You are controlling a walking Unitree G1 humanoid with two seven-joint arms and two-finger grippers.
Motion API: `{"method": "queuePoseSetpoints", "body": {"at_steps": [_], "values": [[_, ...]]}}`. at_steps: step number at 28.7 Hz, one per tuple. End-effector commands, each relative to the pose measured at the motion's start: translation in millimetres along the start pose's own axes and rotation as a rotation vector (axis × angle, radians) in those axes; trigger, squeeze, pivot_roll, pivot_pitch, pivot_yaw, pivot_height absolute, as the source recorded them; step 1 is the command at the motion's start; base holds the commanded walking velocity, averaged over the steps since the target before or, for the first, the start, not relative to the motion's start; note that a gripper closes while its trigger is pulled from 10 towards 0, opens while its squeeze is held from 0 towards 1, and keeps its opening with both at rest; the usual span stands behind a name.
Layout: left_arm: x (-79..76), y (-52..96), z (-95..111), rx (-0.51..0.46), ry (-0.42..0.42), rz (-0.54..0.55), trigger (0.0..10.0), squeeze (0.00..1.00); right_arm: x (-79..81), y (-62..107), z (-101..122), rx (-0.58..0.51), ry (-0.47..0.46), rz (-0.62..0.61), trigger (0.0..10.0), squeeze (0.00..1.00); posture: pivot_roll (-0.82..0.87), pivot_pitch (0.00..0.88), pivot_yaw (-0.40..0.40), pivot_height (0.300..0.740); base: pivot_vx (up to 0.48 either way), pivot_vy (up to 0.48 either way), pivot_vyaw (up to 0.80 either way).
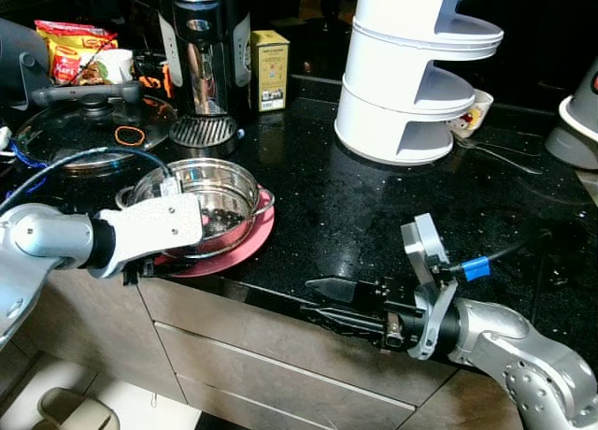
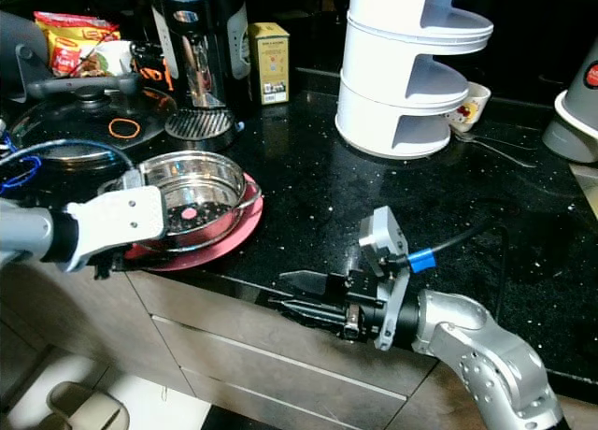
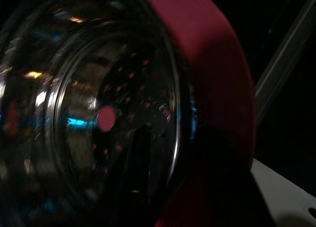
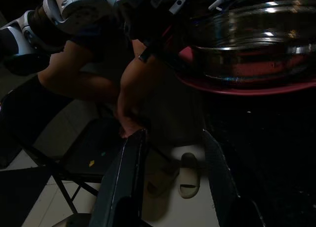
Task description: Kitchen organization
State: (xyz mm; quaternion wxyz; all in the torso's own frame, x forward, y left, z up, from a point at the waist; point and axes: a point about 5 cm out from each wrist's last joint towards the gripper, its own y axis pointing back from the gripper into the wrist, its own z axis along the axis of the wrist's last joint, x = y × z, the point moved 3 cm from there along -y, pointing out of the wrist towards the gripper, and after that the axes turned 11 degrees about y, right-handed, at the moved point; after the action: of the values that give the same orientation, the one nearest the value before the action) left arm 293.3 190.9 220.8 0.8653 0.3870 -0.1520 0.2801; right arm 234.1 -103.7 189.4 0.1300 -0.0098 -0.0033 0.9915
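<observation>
The left claw [image 1: 140,266] sits at the near rim of the round pink plate [image 1: 245,250]; I cannot tell whether it is parted or closed. A perforated shiny steel bowl [image 1: 215,198] rests on that plate, at the front edge of the black speckled tabletop [image 1: 355,206]. Behind stands a white tiered plastic rack [image 1: 411,75]. The right claw [image 1: 327,299] hovers at the tabletop's front edge, fingers parted and holding nothing.

My arms are silver tubes with a white housing on the left wrist, a blue-tipped black cable plugs into the right wrist, and the right claw [image 1: 322,301] ends in black fingers.
</observation>
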Motion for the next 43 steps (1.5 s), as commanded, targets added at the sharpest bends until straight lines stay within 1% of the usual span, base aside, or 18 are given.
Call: {"method": "queuePoseSetpoints", "body": {"at_steps": [1,12,14,17,20,23,25,26,27,28,30,33,34,35,36,38,40,43], "values": [[-4.3,-5.4,-5,0.017,0.014,-0.029,0.0,0.0,-1.0,1.8,3,0.013,0.026,-0.016,10.0,0.0,-0.04,0.0,-0.041,0.74,0.0,0.0,0.0],[4.0,-3.5,-4,0.005,0.012,0.011,0.0,0.0,-12.0,0.1,1,0.025,0.043,-0.088,10.0,0.0,-0.04,0.0,-0.042,0.74,0.0,0.0,0.0],[18.9,0.8,2,-0.03,0.008,0.096,0.0,0.0,-15.6,-1.5,1,0.019,0.038,-0.115,10.0,0.0,-0.04,0.0,-0.043,0.74,0.0,0.0,0.0],[31.0,4.5,7,-0.055,0.002,0.167,0.0,0.0,-17.9,-2.3,1,0.017,0.039,-0.129,10.0,0.0,-0.04,0.0,-0.044,0.74,0.0,0.0,0.0],[50.5,11.0,17,-0.102,-0.001,0.285,0.0,0.0,-22.4,-3.5,0,0.021,0.039,-0.161,10.0,0.0,-0.04,0.0,-0.045,0.74,0.0,0.0,0.0],[61.1,14.9,25,-0.153,0.01,0.351,0.0,0.0,-26.4,-4.1,-1,0.025,0.039,-0.189,10.0,0.0,-0.04,0.0,-0.046,0.74,0.0,0.0,0.0],[63.1,15.7,27,-0.167,0.013,0.364,0.0,0.0,-27.5,-4.1,-2,0.026,0.039,-0.197,10.0,0.0,-0.04,0.0,-0.046,0.74,0.0,0.0,0.0],[66.3,16.8,32,-0.206,0.034,0.385,0.0,0.0,-31.2,-4.1,-2,0.026,0.04,-0.222,10.0,0.0,-0.04,0.0,-0.047,0.74,0.0,0.0,0.0],[67.2,15.3,42,-0.29,0.099,0.39,0.0,0.0,-43.0,-3.1,1,0.0,0.053,-0.303,10.0,0.0,-0.04,0.0,-0.047,0.74,0.0,0.0,0.0],[65.9,13.1,45,-0.319,0.122,0.387,0.0,0.0,-49.8,-2.0,4,-0.019,0.055,-0.348,10.0,0.0,-0.04,0.0,-0.046,0.74,0.0,0.0,0.0],[64.7,11.5,46,-0.332,0.133,0.383,0.0,0.0,-53.8,-1.2,5,-0.031,0.055,-0.375,10.0,0.0,-0.04,0.0,-0.046,0.74,0.0,0.0,0.0],[58.6,2.4,49,-0.371,0.189,0.384,0.0,0.0,-69.8,4.6,14,-0.089,0.07,-0.487,10.0,0.0,-0.04,0.0,-0.045,0.74,0.0,0.0,0.0],[57.6,-0.9,48,-0.373,0.209,0.398,3.5,0.0,-75.5,7.3,18,-0.111,0.072,-0.528,10.0,0.0,-0.03,0.0,-0.046,0.74,0.0,0.0,0.0],[57.0,-3.4,48,-0.373,0.222,0.407,3.5,0.0,-79.7,9.3,20,-0.126,0.065,-0.558,10.0,0.0,-0.03,0.0,-0.045,0.74,0.0,0.0,0.0],[54.6,-6.9,48,-0.377,0.236,0.404,6.6,0.0,-83.6,11.4,22,-0.142,0.055,-0.584,10.0,0.0,-0.03,0.0,-0.044,0.74,0.0,0.0,0.0],[47.1,-14.8,51,-0.391,0.255,0.378,10.0,0.0,-87.9,14.0,23,-0.156,0.054,-0.612,10.0,0.0,-0.03,0.0,-0.044,0.74,0.0,0.0,0.0],[38.5,-21.9,57,-0.411,0.269,0.348,10.0,0.0,-93.2,17.2,24,-0.164,0.049,-0.65,10.0,0.0,-0.03,0.0,-0.044,0.74,0.0,0.0,-0.6],[35.9,-24.1,59,-0.417,0.273,0.344,10.0,0.0,-97.4,19.0,25,-0.176,0.036,-0.678,10.0,0.0,-0.03,0.0,-0.043,0.74,0.0,0.0,-0.8]]}}
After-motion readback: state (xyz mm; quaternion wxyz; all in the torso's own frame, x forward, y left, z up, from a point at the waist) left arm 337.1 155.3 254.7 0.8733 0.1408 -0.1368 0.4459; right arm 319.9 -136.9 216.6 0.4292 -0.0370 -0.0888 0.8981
